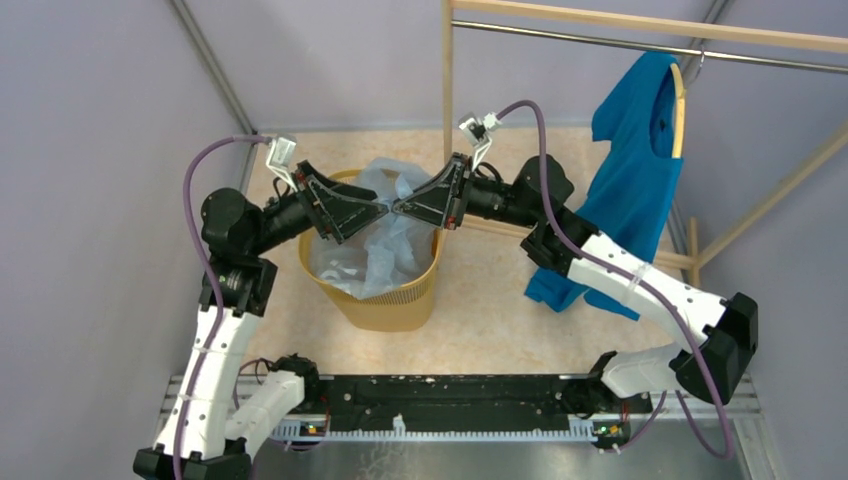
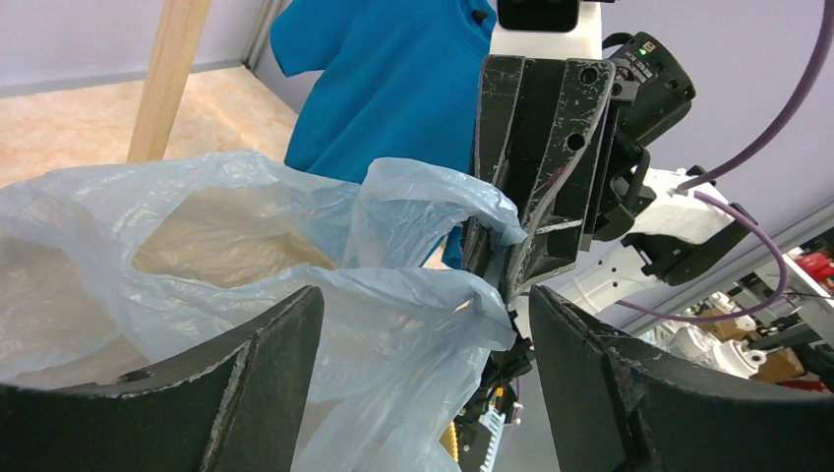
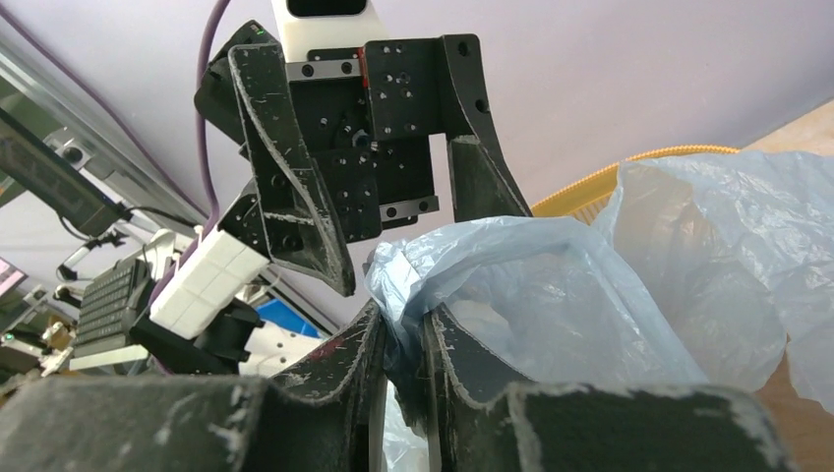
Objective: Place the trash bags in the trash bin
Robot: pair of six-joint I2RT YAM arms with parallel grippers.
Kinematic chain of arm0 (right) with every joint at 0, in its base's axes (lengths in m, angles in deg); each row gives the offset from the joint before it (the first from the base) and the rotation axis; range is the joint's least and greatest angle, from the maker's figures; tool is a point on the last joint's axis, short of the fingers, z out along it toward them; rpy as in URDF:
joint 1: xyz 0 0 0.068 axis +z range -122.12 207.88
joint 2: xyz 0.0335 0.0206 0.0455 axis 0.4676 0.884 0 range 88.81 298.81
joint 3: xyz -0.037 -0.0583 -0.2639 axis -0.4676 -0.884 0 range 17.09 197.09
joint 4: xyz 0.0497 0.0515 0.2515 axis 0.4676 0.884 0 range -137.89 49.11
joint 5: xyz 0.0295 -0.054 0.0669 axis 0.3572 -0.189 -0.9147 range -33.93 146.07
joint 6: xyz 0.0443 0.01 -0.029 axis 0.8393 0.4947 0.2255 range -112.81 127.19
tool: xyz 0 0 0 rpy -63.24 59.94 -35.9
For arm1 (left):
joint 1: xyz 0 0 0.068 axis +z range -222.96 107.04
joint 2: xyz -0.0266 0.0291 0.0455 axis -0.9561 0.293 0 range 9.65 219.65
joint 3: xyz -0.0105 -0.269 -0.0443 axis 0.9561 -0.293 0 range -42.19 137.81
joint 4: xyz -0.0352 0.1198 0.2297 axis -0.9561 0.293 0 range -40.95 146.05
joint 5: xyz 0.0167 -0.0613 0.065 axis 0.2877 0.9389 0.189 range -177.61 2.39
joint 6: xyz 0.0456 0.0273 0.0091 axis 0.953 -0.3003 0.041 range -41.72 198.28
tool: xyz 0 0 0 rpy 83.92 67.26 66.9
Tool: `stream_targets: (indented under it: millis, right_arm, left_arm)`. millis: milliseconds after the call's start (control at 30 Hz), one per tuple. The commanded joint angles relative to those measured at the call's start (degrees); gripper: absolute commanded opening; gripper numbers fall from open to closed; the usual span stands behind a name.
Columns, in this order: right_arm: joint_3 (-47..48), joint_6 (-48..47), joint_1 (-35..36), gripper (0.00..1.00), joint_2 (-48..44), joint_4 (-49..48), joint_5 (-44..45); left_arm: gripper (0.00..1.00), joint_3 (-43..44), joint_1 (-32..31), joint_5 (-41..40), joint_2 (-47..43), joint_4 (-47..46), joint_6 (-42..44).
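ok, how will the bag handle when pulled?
Probably floppy: the bag drapes in crinkled folds, holding no shape. Likely very light, being thin see-through film. May slip or tear where only a thin bunched fold is pinched.

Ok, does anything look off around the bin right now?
Nothing spilled or broken. The trash bag sits crumpled in the trash bin, not spread over its rim; the right gripper pinches one fold above it, the left gripper open alongside. The blue shirt hangs lopsided on its hanger.

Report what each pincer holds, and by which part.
The right pincer pinches the trash bag by a bunched fold of its top edge. The left pincer stands open around the bag, gripping nothing.
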Motion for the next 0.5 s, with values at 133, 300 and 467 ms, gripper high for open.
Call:
stream_targets:
  millis: [133,300,467]
  right_arm:
    - [-0.53,0.91,-0.11,0.14,-1.55,-4.31,0.77]
    - [-0.22,1.12,-0.11,0.14,-1.02,-4.32,0.71]
    - [0.51,-4.74,-0.11,0.23,-3.59,4.87,2.97]
  left_arm:
    - [0.67,-1.34,-1.01,2.21,-0.76,-6.14,-3.86]
    - [0.44,-0.17,-1.89,1.41,-0.92,-3.29,-0.97]
    - [0.17,8.57,-1.89,-12.28,-0.15,16.41,12.62]
